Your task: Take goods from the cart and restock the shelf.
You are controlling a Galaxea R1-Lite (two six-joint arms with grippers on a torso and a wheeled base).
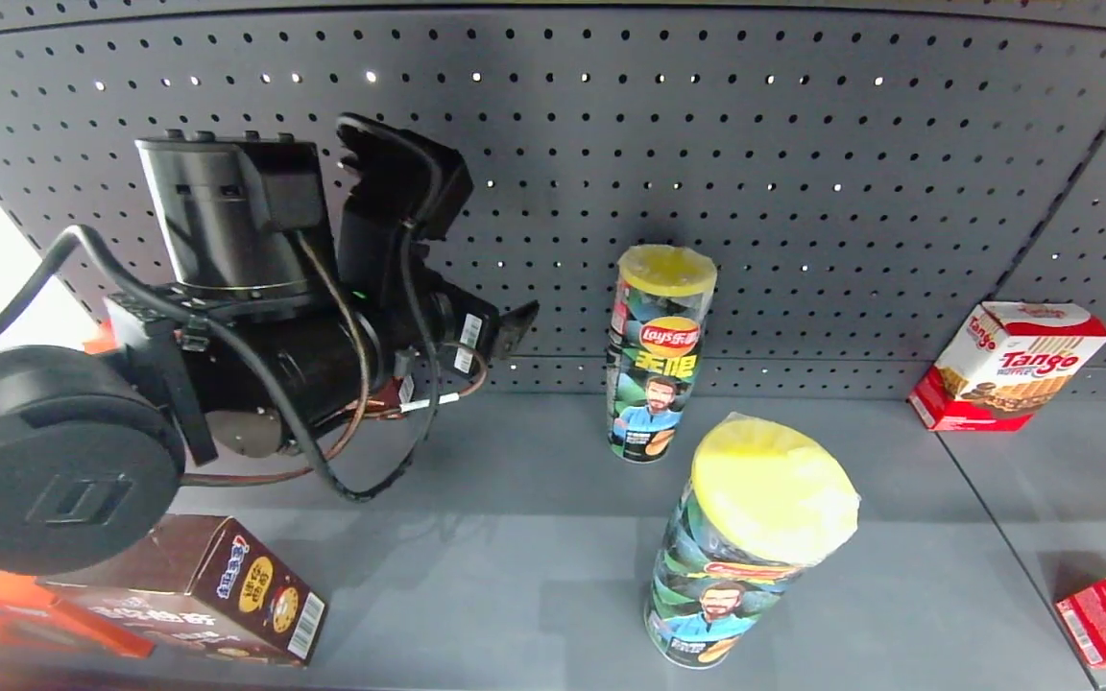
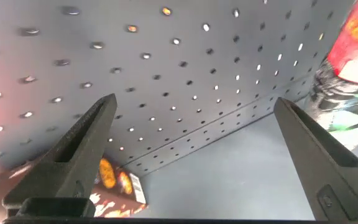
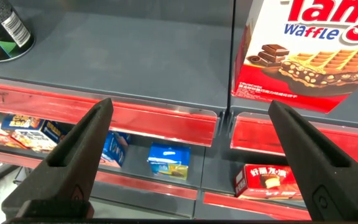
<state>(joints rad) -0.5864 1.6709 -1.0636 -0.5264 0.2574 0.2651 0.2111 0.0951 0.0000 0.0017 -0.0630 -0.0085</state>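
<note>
Head view showed the grey shelf [image 1: 515, 537] with a yellow-lidded chip can [image 1: 659, 355] standing upright at the centre, close to the pegboard [image 1: 803, 144]. A second chip can [image 1: 750, 557] stood lower and right of it, apart from the first. A wafer box [image 1: 1009, 365] leaned at the right edge, and a brown box [image 1: 217, 595] lay in the lower left corner. The left arm hung over the shelf in the left half of the frame.

In the left wrist view, the left gripper [image 2: 194, 102] had its claw spread wide and held nothing, facing the pegboard. In the right wrist view, the right gripper [image 3: 191, 104] was equally wide and empty, in front of the shelf's red-edged front.
</note>
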